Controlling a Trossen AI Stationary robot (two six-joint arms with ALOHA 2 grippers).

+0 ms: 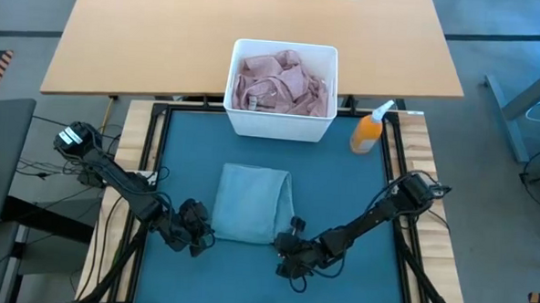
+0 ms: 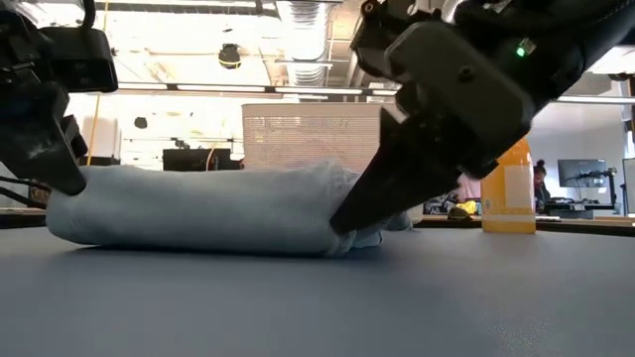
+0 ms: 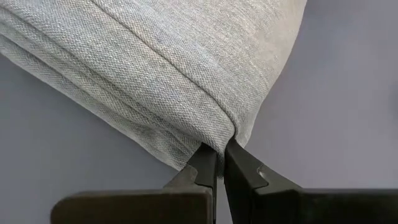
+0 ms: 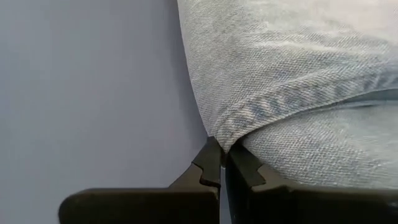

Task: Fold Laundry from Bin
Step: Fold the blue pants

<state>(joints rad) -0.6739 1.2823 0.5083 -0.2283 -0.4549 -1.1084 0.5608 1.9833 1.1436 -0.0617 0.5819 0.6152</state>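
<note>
The light blue jeans [image 1: 252, 203] lie folded into a thick rectangle on the teal mat [image 1: 341, 200], in the middle of the table. My left gripper [image 1: 202, 238] is at their near left corner and my right gripper [image 1: 284, 248] at their near right corner, each shut on cloth. The white bin [image 1: 280, 123] stands at the mat's far edge with the crumpled pink shirt [image 1: 282, 83] inside it. In the low view the jeans [image 2: 198, 208] form a low roll, between the left gripper [image 2: 55, 178] and the right gripper [image 2: 342, 223]. My left gripper pinches the folded jeans' near left corner [image 3: 231, 127] between its two fingertips [image 3: 208, 163], where several layers meet. The fingers slant down from the near left. The jeans lie flat on the mat. My right gripper pinches the stitched hem edge [image 4: 231, 132] at the jeans' near right corner between its two fingertips [image 4: 210, 163]. The fingers slant down from the near right. The cloth rests on the mat, with a thick fold lying beside the fingers.
An orange spray bottle [image 1: 369, 130] stands at the mat's far right, beside the bin. A wooden table [image 1: 165, 37] lies behind the bin. Bare mat shows on both sides of the jeans and along the near edge.
</note>
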